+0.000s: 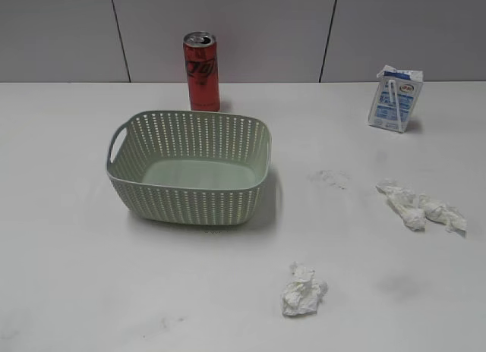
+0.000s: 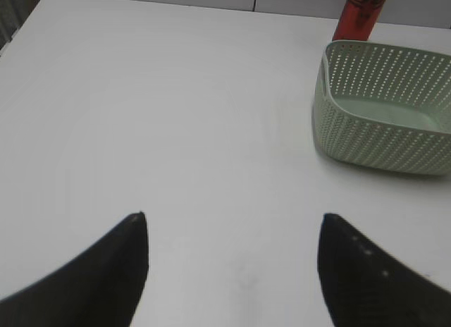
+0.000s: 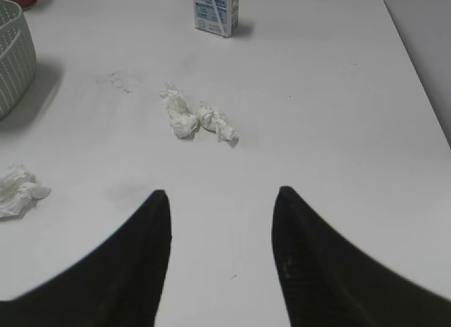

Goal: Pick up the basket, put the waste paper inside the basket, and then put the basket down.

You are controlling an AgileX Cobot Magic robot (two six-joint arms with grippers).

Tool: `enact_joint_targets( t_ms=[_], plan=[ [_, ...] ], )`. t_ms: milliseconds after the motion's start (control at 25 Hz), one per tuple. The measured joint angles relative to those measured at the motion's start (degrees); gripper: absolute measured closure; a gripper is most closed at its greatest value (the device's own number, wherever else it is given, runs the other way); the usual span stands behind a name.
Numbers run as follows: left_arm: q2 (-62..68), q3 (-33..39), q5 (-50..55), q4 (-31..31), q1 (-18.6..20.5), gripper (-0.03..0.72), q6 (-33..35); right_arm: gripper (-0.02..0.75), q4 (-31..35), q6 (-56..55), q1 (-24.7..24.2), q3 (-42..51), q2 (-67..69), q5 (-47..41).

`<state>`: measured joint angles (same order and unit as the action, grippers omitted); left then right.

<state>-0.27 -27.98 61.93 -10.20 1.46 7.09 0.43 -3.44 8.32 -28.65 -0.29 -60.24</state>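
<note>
- Basket [image 1: 190,170] of pale sage-green plastic stands upright on the white table [image 1: 76,276], and nothing lies inside it (its bare floor shows through the open top).
- Just behind the basket stands a red can [image 1: 201,71]; well off to the basket's right, at the back, a white-and-blue drink carton [image 1: 396,99] stands upright.
- Waste paper is all outside the basket: one crumpled wad [image 1: 303,290] lies on the table in front and to its right, and a pair of touching wads [image 1: 420,206] lies farther right.
- Left gripper [image 2: 232,218] hovers over bare table to the basket's left, jaws wide apart, holding nothing.
- Right gripper [image 3: 222,193] hovers high on the near side of the pair of wads, jaws apart, touching nothing.
</note>
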Motion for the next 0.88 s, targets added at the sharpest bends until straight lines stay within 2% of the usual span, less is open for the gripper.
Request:
enact_joint_targets(
  t_ms=[640,880],
  plan=[
    [1.6,-0.5,-1.9,-0.9,0.0,0.117,0.0,0.38,0.0,-0.1,0.0,0.0,0.0,0.0],
    [16.0,-0.8,-19.1,-5.7,-1.6,0.117,0.4,0.381,0.0,-0.1,0.0,0.0,0.0,0.0]
  ],
)
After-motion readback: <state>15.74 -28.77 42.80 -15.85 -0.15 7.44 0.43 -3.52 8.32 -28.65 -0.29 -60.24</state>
